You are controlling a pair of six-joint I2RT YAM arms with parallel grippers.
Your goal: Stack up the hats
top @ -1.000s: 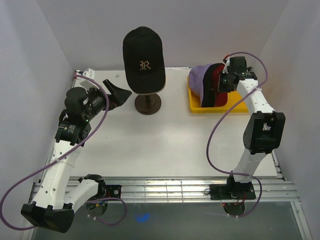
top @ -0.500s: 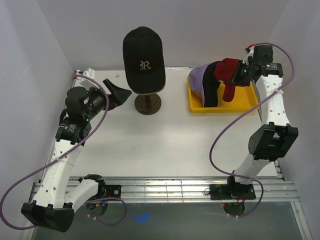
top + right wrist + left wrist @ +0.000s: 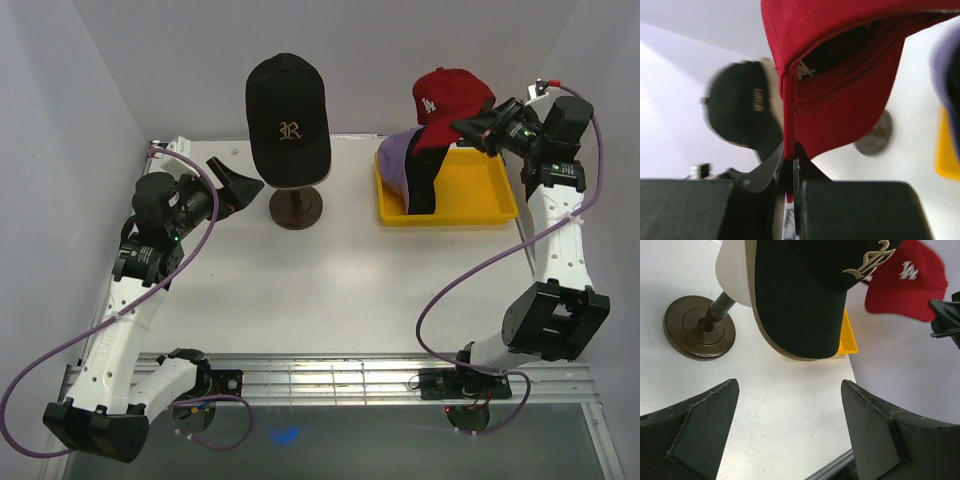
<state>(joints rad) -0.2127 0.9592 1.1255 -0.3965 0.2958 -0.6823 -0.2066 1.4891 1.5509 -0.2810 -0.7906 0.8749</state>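
A black cap with a gold R (image 3: 288,115) sits on the beige mannequin head; it also shows in the left wrist view (image 3: 805,295). My right gripper (image 3: 470,127) is shut on the rim of the red cap with a white logo (image 3: 447,96), held high above the yellow tray (image 3: 490,200); the pinch shows in the right wrist view (image 3: 789,152). A lavender cap (image 3: 398,160) and a black cap (image 3: 424,180) lean in the tray. My left gripper (image 3: 238,185) is open and empty, left of the stand.
The mannequin's dark round stand (image 3: 296,208) is at the back centre (image 3: 699,327). White walls close in on three sides. A metal rail (image 3: 330,375) runs along the near table edge.
My right gripper has lifted the red cap out of the tray, up and to the right. The left arm has not moved.
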